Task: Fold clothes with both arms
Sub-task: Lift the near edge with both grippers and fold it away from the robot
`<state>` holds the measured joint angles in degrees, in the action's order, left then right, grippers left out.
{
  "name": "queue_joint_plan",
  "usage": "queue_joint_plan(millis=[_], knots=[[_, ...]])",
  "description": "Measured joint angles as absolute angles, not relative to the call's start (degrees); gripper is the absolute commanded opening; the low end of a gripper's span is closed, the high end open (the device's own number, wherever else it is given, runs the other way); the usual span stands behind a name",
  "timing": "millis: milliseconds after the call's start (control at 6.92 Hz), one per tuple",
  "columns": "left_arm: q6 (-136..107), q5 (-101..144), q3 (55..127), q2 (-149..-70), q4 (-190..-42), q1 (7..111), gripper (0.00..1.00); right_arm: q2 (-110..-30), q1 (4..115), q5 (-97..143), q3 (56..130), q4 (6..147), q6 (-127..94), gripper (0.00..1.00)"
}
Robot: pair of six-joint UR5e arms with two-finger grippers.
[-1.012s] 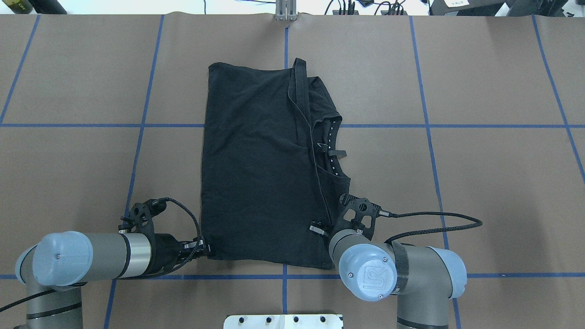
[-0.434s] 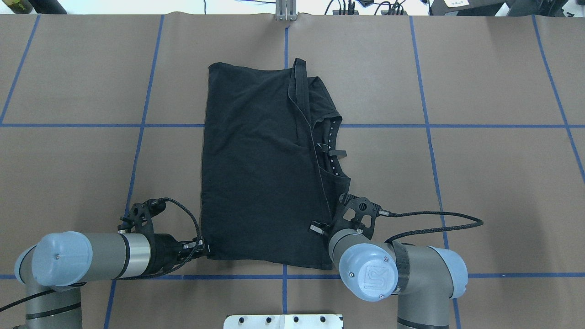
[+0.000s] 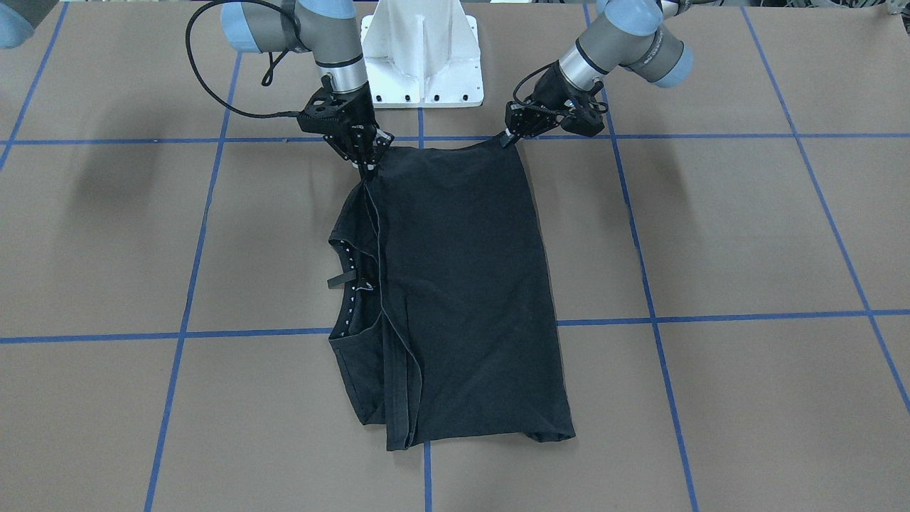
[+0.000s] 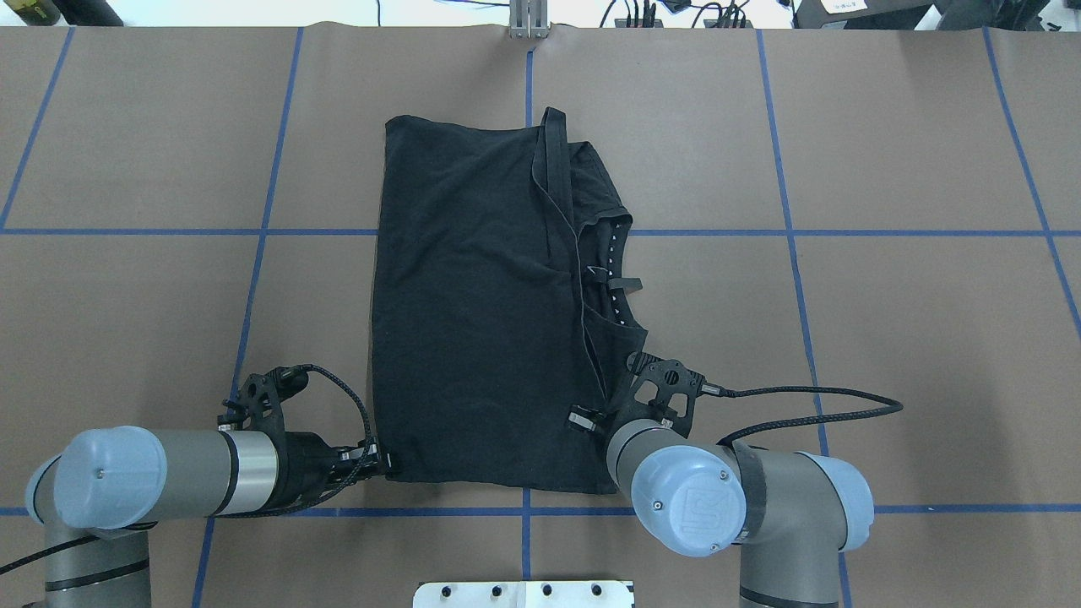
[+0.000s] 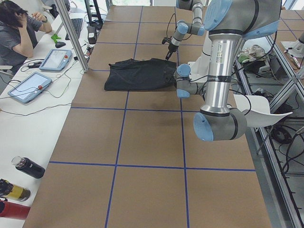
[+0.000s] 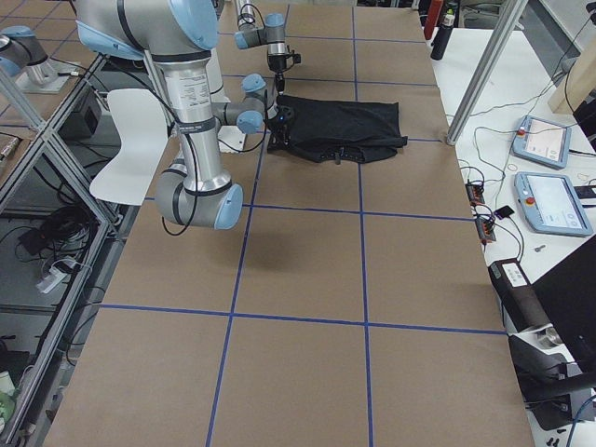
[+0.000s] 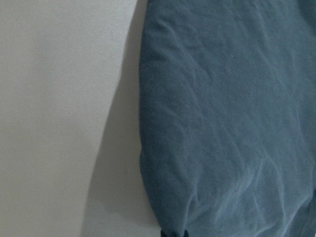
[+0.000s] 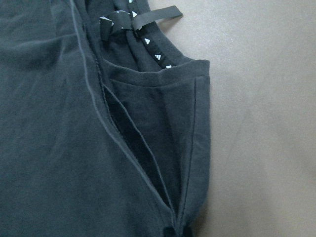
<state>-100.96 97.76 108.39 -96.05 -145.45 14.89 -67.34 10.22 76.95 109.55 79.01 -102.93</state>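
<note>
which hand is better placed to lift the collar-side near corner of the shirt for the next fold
Right. The right hand sits at the near edge of the T-shirt on the collar side, apparently pinching it; the left hand is at the opposite near corner, across the whole width.

Left gripper point(image 4: 381, 461) and right gripper point(image 4: 583, 420) — both held low, jaws pinched closed.

table point(image 4: 887, 338): you are looking at a brown top that is carrying blue tape lines point(image 4: 785, 232) in a grid.
T-shirt point(image 4: 473, 338): black and folded, it is lying mid-table, reaching toward the robot-side edge.
base point(image 3: 423, 57): white, it is sitting at that edge.
</note>
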Motion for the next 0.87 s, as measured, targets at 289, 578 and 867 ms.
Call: queue_joint_plan(millis=[289, 578, 867], knots=[[-100.98, 99.93, 114.11, -94.31, -145.17, 15.22, 0.00, -69.99, 9.97, 78.31, 115.71, 79.03, -102.77, 0.00], [-101.52, 100.82, 121.57, -90.07, -145.09, 14.89, 0.00, -75.12, 6.17, 79.08, 124.90, 79.24, -102.80, 0.00], [-101.78, 101.24, 125.23, -88.48, -144.59, 14.78, 0.00, -76.25, 3.51, 79.10, 129.79, 81.06, -102.83, 0.00]])
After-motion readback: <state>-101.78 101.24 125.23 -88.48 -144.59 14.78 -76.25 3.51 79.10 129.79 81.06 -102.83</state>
